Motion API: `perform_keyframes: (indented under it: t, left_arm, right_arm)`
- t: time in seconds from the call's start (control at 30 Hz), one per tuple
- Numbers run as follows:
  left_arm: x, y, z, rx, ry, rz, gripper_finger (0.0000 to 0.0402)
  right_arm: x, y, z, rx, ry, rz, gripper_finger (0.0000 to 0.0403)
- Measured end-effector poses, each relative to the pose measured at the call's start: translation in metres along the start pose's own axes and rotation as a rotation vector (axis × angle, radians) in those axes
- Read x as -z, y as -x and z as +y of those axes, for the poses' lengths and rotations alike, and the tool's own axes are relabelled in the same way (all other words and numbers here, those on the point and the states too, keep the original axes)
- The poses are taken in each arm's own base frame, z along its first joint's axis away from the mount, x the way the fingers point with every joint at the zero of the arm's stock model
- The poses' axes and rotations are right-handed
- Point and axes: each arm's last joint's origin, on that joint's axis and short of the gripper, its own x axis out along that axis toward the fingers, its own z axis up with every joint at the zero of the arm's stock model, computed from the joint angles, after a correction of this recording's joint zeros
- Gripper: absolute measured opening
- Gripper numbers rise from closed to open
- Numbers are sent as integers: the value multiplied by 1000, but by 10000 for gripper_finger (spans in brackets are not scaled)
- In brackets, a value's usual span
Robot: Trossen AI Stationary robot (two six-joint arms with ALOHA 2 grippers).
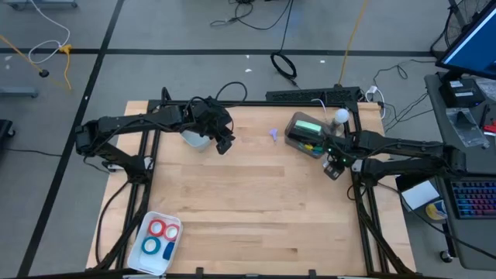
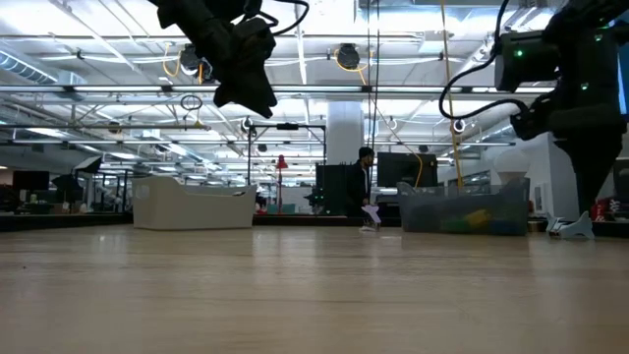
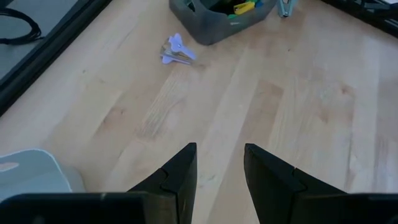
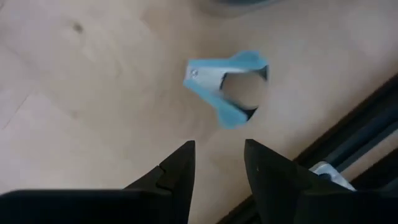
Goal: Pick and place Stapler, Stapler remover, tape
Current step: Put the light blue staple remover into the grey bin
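i have the right gripper [image 4: 217, 163] hovering above the blue staple remover [image 4: 229, 87] near the table's right edge, fingers spread, nothing held. the left gripper [image 3: 219, 167] hangs over the back left of the table, fingers parted a little and empty. three tape rolls [image 1: 160, 237] and a blue object sit in the white tray [image 1: 144, 260] at front left. i judge the tape done, the remover pending; a purple remover [image 1: 273, 135] lies by the grey bin [image 1: 307, 133].

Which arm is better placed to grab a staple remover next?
Right. The right claw is open, with a blue staple remover lying just ahead of its fingertips. The left claw, also open, has the purple remover farther off, beside the grey bin.
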Motion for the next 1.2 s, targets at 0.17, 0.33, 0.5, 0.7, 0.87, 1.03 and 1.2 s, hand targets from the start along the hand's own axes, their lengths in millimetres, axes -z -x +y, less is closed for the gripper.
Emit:
perform_keyframes:
  t: [0.17, 0.33, 0.5, 0.7, 0.87, 1.03, 1.2]
  left_arm:
    - [0, 0, 0, 0, -24, 0, 131]
    - [0, 0, 0, 0, -32, 0, 131]
    - [0, 0, 0, 0, -44, 1, 131]
    - [0, 0, 0, 0, -87, 1, 131]
    - [0, 0, 0, -16, -95, -1, 131]
    - [0, 0, 1, -26, -101, -2, 131]
    - [0, 0, 1, -27, -101, -2, 131]
  right_arm:
    - [-7, 0, 4, -31, 51, -71, 130]
    - [-7, 0, 3, -19, 132, -72, 130]
    - [-4, 0, 2, -4, 134, -33, 130]
    - [0, -5, 0, 7, 135, 0, 130]
    - [-2, -6, 1, -4, 117, -24, 130]
    - [-6, -11, 3, 5, 118, -3, 130]
    - [-8, -24, 5, 27, 111, 80, 130]
